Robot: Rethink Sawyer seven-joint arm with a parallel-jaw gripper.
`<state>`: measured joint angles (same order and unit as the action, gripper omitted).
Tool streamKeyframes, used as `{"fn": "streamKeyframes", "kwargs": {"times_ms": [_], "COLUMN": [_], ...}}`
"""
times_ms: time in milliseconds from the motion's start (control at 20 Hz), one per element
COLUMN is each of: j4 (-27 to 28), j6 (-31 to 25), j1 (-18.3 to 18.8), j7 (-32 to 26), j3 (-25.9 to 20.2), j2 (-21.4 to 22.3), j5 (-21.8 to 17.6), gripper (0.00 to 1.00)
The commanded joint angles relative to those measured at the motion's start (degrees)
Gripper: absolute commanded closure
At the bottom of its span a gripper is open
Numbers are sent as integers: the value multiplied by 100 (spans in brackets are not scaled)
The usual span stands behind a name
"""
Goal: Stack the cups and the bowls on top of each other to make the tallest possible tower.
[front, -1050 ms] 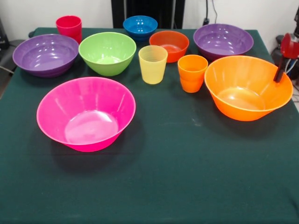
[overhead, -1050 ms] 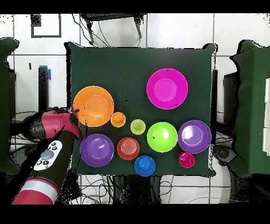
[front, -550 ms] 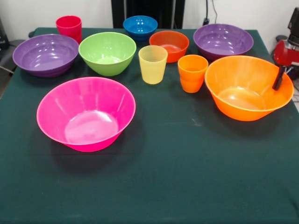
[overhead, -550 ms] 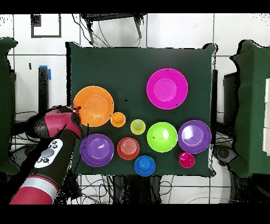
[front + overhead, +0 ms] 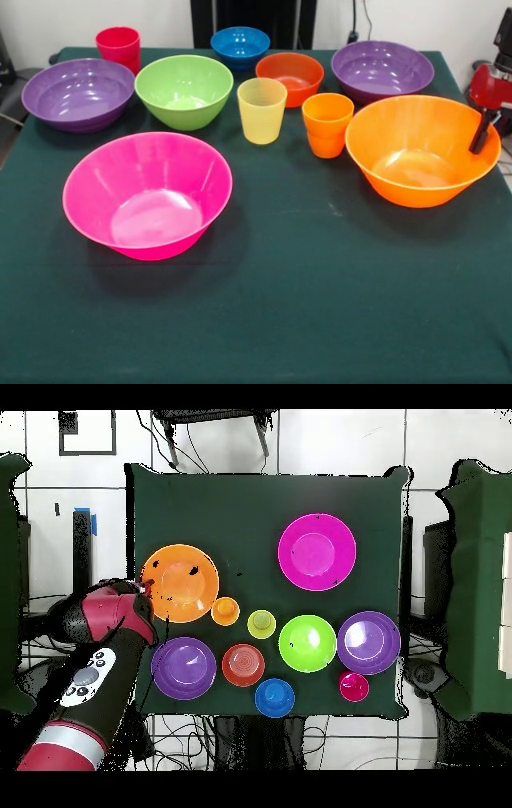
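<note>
My gripper (image 5: 482,134) (image 5: 148,589) is at the table's right edge, shut on the rim of the large orange bowl (image 5: 416,152) (image 5: 181,582), with one dark finger inside the wall. That bowl sits slightly tilted beside the orange cup (image 5: 328,124). The pale yellow cup (image 5: 262,110) stands at the centre and the red cup (image 5: 118,46) at the far left. The pink bowl (image 5: 148,192) lies nearest the front. Behind it are the green bowl (image 5: 184,90), two purple bowls (image 5: 78,92) (image 5: 382,70), the blue bowl (image 5: 240,44) and the orange-red bowl (image 5: 290,76).
A dark green cloth (image 5: 304,304) covers the table. The red arm (image 5: 95,674) reaches in over the table's side edge in the overhead view. Cables lie on the floor around the table.
The large orange bowl has shifted a little toward the orange cup and tipped, moving with the gripper's finger on its rim. The orange cup has also shifted slightly left; everything else stands where it was.
</note>
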<state>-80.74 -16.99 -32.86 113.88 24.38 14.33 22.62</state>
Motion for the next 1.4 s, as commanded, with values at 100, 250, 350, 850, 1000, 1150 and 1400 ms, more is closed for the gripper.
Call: {"fn": "streamKeyframes", "kwargs": {"times_ms": [100,250,350,850,1000,1150,1400], "j4": [-72,-119,-86,-33,-13,45,22], "j6": [-113,-116,-19,-21,-1,41,92], "j1": [421,397,350,318,312,315,299], "j7": [770,865,896,939,946,945,955], "j3": [-1081,-1011,-920,-847,-868,-870,-864], "j2": [15,33,-4,-22,-68,-136,-120], "j5": [64,64,20,14,20,24,18], "gripper": [100,100,100,0,0,0,0]}}
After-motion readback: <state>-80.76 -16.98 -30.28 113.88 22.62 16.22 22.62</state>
